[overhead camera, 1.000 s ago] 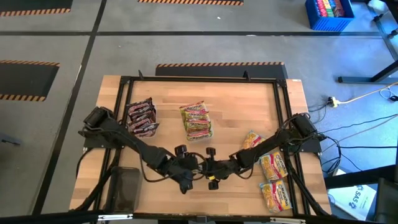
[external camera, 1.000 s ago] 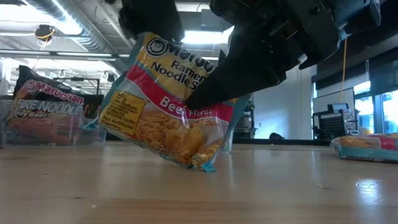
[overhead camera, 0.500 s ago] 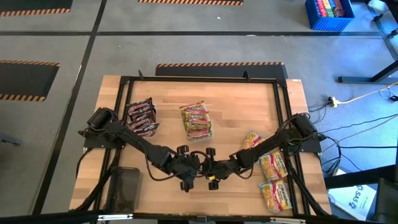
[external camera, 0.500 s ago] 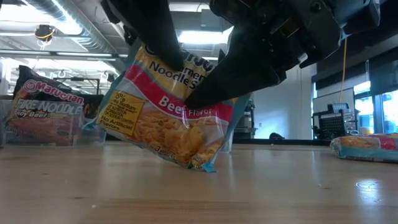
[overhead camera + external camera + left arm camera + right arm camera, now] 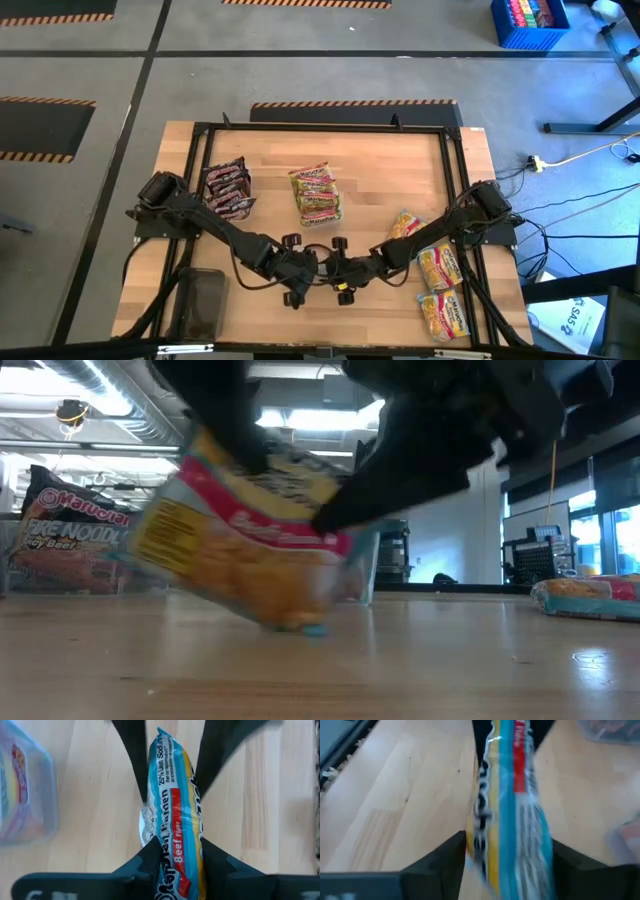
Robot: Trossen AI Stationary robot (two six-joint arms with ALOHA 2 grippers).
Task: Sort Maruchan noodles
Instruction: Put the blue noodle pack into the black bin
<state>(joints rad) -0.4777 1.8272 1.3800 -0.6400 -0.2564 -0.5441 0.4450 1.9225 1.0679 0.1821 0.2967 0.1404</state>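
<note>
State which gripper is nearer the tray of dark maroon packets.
Left. The left gripper sits nearer the maroon packets; the right gripper lies farther along the table's front edge.

Both arms stretched inward low over the counter's near middle, left pincer [image 5: 172, 855] clamped on the upright noodle packet [image 5: 172, 805], right pincer [image 5: 507, 857] straddling it with visible slack.

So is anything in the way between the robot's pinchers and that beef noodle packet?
No. The beef noodle packet already sits between the left gripper fingers and the right gripper fingers, standing on edge near the table's front. Nothing else sits between them.
</note>
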